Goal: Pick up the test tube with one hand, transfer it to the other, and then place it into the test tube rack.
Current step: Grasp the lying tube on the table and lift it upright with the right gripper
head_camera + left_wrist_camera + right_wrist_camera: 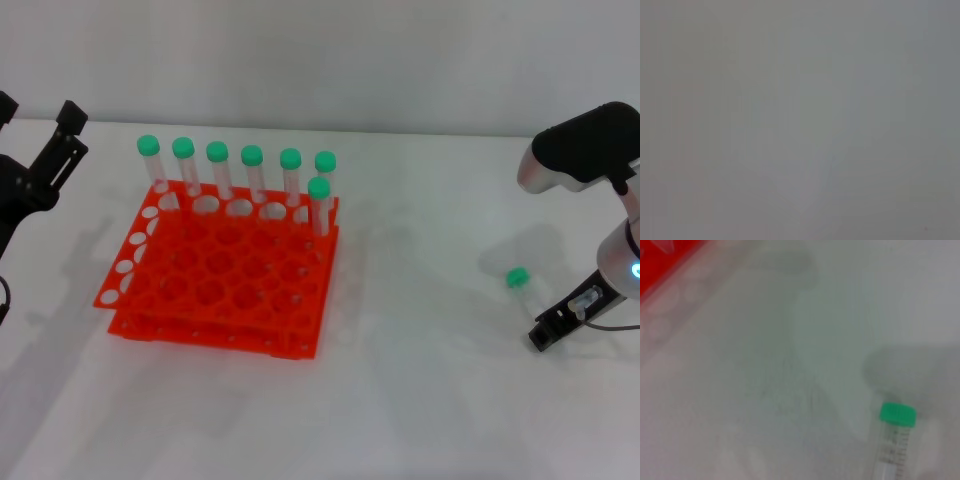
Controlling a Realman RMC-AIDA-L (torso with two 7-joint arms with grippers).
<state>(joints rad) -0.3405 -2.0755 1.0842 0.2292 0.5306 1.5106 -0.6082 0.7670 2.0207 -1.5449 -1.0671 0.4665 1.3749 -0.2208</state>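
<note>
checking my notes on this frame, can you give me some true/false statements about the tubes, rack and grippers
1. Seven green-capped tubes stand in the test tube rack. True.
2. The test tube lies inside the rack. False: it is out on the white table, far to the rack's right, by the right gripper.
3. The left gripper is holding a tube. False: it sits left of the rack with nothing between its fingers.
4. The racked tubes cluster along the far row. True: six in the far row, one just in front at its right end.
5. The rack is blue. False: it is orange-red.
</note>
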